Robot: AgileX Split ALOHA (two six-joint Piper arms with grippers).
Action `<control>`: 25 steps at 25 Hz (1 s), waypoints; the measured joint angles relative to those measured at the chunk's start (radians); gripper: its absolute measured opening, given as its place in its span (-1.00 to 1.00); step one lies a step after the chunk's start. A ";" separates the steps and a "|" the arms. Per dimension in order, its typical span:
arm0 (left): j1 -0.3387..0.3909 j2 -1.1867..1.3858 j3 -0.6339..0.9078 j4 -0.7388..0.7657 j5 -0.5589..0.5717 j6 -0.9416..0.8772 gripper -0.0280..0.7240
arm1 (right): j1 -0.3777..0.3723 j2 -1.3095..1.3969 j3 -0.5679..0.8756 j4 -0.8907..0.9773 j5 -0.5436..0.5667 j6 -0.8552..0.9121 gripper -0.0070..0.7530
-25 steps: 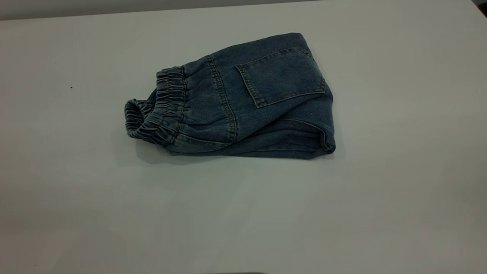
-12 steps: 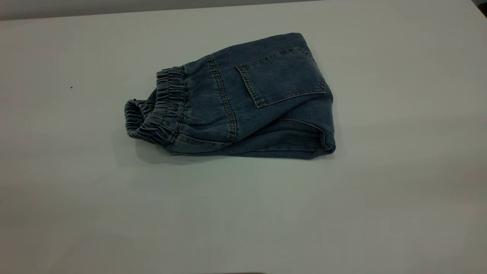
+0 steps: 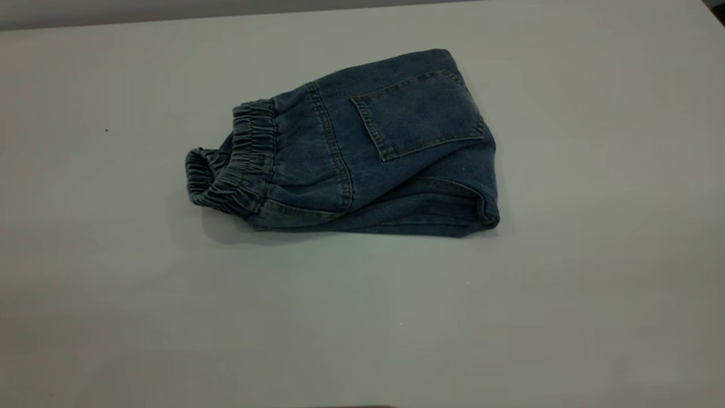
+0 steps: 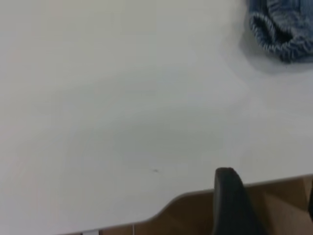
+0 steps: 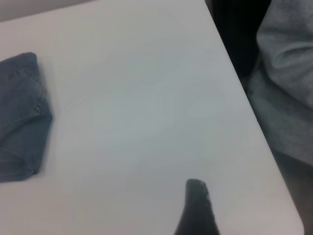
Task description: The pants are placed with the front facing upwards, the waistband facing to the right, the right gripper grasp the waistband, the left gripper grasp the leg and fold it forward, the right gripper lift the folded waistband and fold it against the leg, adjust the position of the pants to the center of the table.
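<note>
Pants (image 3: 362,153) lie folded on the table (image 3: 566,283), square pocket (image 3: 419,113) up, waistband (image 3: 243,158) bunched at one end. Both grippers sit well apart from them near the table's edges; whether their jaws are wide or narrow cannot be told.

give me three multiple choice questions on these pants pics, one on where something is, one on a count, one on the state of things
1. Which end of the pants holds the waistband in the exterior view?
A. left end
B. right end
C. tucked out of sight

2. How many back pockets show on top?
A. none
B. one
C. two

3. How do the pants lie on the table?
A. spread flat, legs apart
B. hanging off the edge
C. folded into a compact bundle, no gripper touching them

Answers:
1. A, the ruched band sits at the bundle's left end.
2. B, a single stitched square pocket faces up.
3. C, the layers are stacked, with bare table all around.
</note>
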 joint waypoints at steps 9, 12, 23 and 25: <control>0.000 -0.039 0.000 0.000 0.005 0.000 -0.03 | 0.000 0.000 0.000 0.000 0.003 0.000 0.23; 0.000 -0.039 0.000 0.000 0.005 -0.001 -0.03 | 0.000 0.000 0.000 0.000 0.003 0.000 0.23; 0.000 -0.039 0.000 0.000 0.007 -0.001 -0.03 | 0.000 0.000 0.000 0.000 0.003 0.000 0.23; 0.000 -0.039 0.000 0.000 0.007 -0.001 -0.03 | 0.000 0.000 0.000 0.000 0.003 0.000 0.23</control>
